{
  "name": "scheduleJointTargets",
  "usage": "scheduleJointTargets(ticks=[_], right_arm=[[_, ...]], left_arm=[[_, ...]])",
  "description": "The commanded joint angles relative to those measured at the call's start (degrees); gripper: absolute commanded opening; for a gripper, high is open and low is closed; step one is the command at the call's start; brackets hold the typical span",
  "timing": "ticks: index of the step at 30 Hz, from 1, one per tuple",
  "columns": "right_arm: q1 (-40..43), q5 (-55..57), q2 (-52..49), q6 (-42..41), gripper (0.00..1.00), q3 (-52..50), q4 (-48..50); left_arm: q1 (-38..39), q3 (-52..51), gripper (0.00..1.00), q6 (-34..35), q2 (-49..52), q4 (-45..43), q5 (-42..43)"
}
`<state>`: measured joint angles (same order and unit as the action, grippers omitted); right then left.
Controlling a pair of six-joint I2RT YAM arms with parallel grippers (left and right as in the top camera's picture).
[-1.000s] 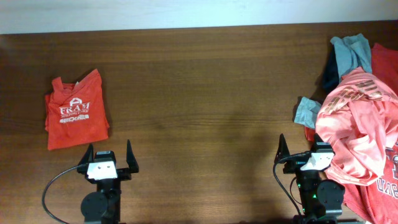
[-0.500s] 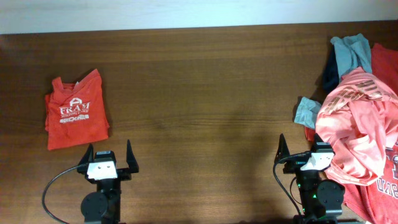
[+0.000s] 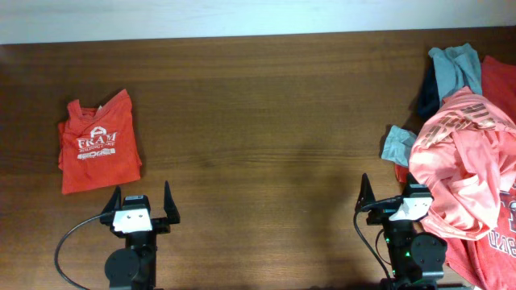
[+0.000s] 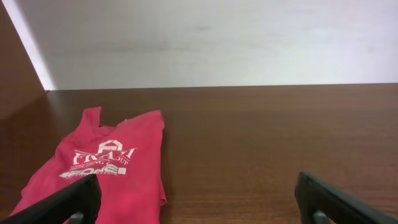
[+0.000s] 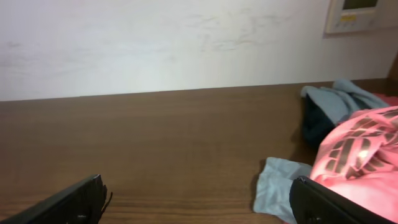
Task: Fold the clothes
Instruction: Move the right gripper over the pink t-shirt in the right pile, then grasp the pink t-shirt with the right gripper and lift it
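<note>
- Salmon-pink T-shirt, crumpled with its bronze striped lettering uppermost, is seen on top of a heap of unfolded clothes at the right edge of the table.
- Grey-teal, navy and red garments are bunched under and beyond it.
- One red-orange T-shirt is laid folded at the far left, well apart from the heap.
- The right gripper is parked at the near edge, its jaws spread wide with nothing between them.
- The left gripper is likewise wide open and empty, near the folded shirt.
- The salmon-pink shirt lies just right of and beyond the right gripper, its near edge against that arm.
- Its bulk runs roughly near to far.
- The right arm is judged much the nearer for a first grasp, and the bare wood to the left offers room for spreading.
</note>
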<state>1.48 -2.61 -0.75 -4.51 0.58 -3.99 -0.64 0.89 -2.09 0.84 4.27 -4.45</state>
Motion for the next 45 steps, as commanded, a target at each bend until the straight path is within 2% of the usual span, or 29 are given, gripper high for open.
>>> scheduleJointTargets(ticks=[1,8,14,20,25,31,36,45], right_arm=[[0.4,-1.9,0.2,-2.3,0.99,0.6,-0.6],[0.4,-1.4,-1.2,-2.4,0.99,10.8,-11.3],[0.4,0.6,-10.7,-2.4,0.99,24.3,-20.3],[0.5,3.4,-28.5,-2.4,0.99,39.3,-31.2],[0.5,3.3,-45.9,-2.4,0.99,53.3,-43.1],[1.2,6.5,-60.4,0.8,0.99,65.3,-53.4],[7.3,6.8,-65.1,0.8,0.99,68.8,-57.0],[30.4,5.6,-66.3,-0.5,0.99,68.9,-57.1]], left_arm=[[0.1,-0.1,0.99,2.2,-0.4,-0.3,3.0],[0.1,7.2,0.99,2.1,0.3,3.5,4.7],[0.1,18.6,0.99,2.1,6.3,12.0,4.7],[0.1,31.0,0.99,2.1,18.5,19.5,4.5],[0.1,42.6,0.99,2.1,31.5,29.4,4.7],[0.1,49.8,0.99,2.1,39.4,35.4,4.7],[0.1,49.9,0.99,2.1,39.3,35.3,4.7],[0.1,49.9,0.99,2.1,39.3,34.7,4.7]])
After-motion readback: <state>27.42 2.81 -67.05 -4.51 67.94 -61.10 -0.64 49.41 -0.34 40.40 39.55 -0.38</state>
